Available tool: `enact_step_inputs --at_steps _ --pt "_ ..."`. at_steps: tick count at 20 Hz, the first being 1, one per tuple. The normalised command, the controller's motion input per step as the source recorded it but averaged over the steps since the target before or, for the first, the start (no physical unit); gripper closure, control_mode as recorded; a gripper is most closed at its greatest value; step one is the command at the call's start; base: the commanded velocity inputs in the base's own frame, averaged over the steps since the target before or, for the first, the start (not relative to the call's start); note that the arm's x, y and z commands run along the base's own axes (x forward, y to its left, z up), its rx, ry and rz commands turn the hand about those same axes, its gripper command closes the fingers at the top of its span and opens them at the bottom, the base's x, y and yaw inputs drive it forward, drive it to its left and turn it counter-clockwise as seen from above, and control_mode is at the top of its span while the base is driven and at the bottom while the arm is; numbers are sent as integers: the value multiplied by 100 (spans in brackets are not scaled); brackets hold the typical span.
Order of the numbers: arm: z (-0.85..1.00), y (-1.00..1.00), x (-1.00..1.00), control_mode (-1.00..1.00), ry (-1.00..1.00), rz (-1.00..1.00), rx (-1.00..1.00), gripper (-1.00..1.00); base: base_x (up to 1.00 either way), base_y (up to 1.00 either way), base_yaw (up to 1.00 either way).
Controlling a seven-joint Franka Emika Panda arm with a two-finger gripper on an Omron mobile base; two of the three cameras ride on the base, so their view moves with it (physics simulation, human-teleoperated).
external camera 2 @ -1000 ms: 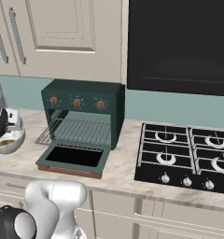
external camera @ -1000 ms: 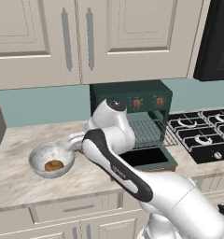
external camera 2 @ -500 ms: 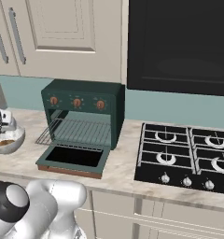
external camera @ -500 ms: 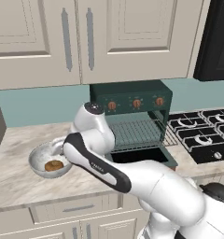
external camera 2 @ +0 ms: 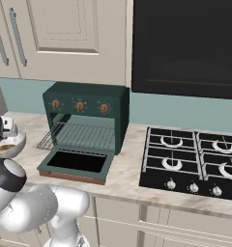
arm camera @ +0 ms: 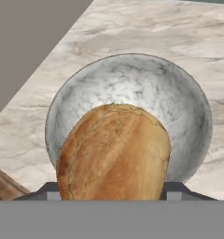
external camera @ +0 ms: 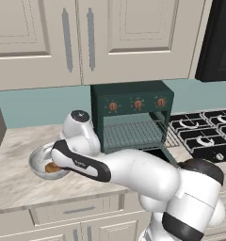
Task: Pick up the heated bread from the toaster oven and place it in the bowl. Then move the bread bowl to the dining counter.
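Hand view: I see the heated bread (arm camera: 115, 154) big and close at the bottom of the frame, with the bowl (arm camera: 188, 112) right behind and around it on the marbled counter (arm camera: 146, 28).
Left base view: my arm reaches low to the left, and another piece of food shows as an orange spot inside the bowl (external camera: 37, 160), which sits near the counter's front edge.
Right base view: the bowl (external camera 2: 11, 143) is at the far left, well apart from the toaster oven (external camera 2: 84, 128), whose door hangs open below its wire rack.
Risk, release: if I let go while the roll is tilted or off-centre, I judge it could roll up the shallow wall and tip out onto the counter.
Risk, bowl: pressing lower could shove the light bowl toward the edge; it looks easy to slide on this smooth top.
Risk, later carry: a grip on the thin rim may slip during the drive to the dining counter.
Jaws: two dark finger tips (arm camera: 178, 189) peek out on either side of the roll, tight against it, so I read the gripper (arm camera: 115, 193) as clamped on the bread, open no wider than the roll.
Contact: I cannot tell whether the bread touches the bowl floor.
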Motion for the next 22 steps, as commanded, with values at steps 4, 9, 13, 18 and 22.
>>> enact_step_inputs --at_steps 4,9,13,18,22 --pt "-24 24 38 -100 0 0 -3 -100 0 0 0" --pt "-5 8 0 -100 0 -10 0 -100 0 0 0" --pt "23 -19 -62 -100 0 -24 3 -100 0 0 0" --pt "27 -65 -89 -100 0 -29 13 -100 0 0 0" --pt "2 -70 -19 -100 4 -16 6 -100 0 0 0"
